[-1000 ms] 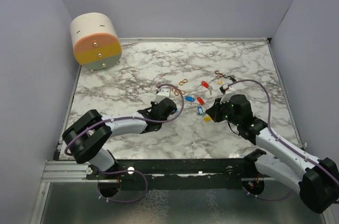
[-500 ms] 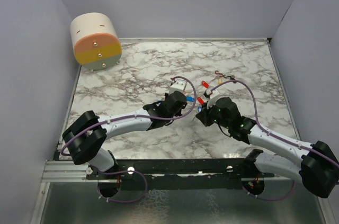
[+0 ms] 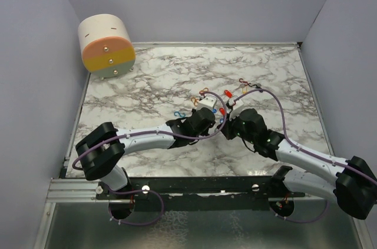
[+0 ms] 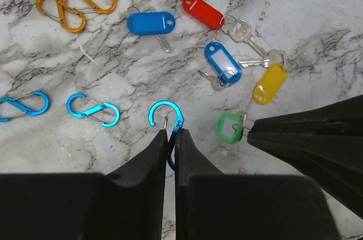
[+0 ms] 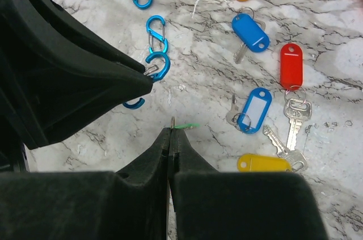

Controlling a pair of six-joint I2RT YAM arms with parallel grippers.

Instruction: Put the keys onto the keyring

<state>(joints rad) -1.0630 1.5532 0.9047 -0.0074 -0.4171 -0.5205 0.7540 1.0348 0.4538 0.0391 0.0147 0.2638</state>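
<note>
My left gripper (image 4: pixel 172 133) is shut on a blue figure-eight keyring clip (image 4: pixel 167 118), whose upper loop sticks out past the fingertips with its gate toward the left. My right gripper (image 5: pixel 171 131) is shut on the small metal ring of a green-tagged key (image 5: pixel 187 126). That green tag (image 4: pixel 229 126) hangs just right of the clip, a short gap apart. In the top view the two grippers (image 3: pixel 215 120) (image 3: pixel 227 126) meet tip to tip at mid-table. On the marble beyond lie keys with blue (image 4: pixel 151 23), red (image 4: pixel 203 12), blue-windowed (image 4: pixel 223 62) and yellow (image 4: pixel 269 83) tags.
Two orange clips (image 4: pixel 76 7) lie linked at the far left of the keys. Two loose blue clips (image 4: pixel 92 110) (image 4: pixel 22 105) lie left of my left fingers. A round cream and orange box (image 3: pixel 106 46) stands at the table's back left corner. Grey walls close in the table.
My left gripper has moved right with the blue clip, uncovering the loose blue clips. My right gripper has moved left with the green key, so the two tips now nearly meet.
</note>
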